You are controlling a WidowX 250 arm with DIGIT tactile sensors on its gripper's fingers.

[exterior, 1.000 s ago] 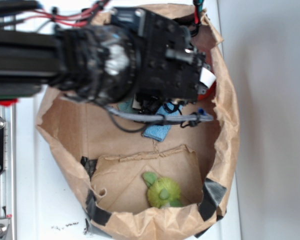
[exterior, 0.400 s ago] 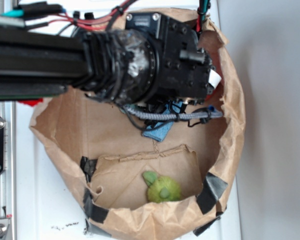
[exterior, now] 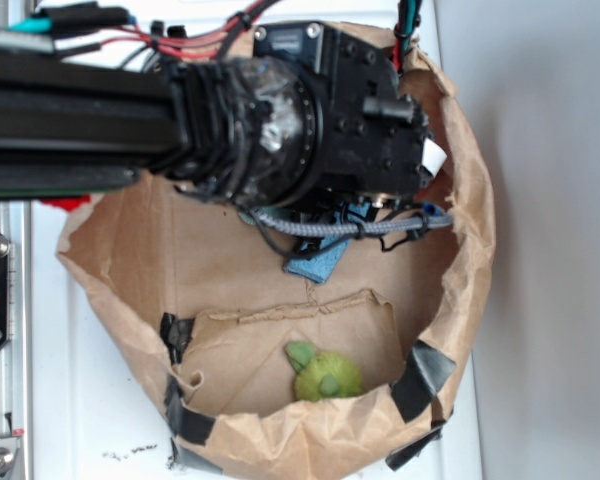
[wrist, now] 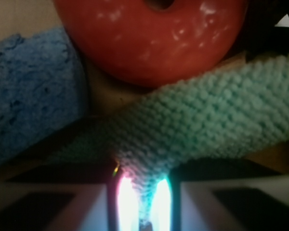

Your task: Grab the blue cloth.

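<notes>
Wrist view: we see the blue cloth (wrist: 31, 91) left of the ring (wrist: 151, 41), towel (wrist: 207, 118) before both.
Bag (exterior: 130, 260): toy (exterior: 325, 377) inside.

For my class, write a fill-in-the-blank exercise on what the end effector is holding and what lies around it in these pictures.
1. The end effector is pinched shut on the pale ____ terry cloth.
2. The small sky-blue nubby cloth lies to the ____ of the glossy red ring in the wrist view.
3. The floor under them belongs to a crumpled brown ____ bag.
4. In the bag's near pocket sits a round ____ plush toy.

Missing words: teal-green; left; paper; green
</notes>
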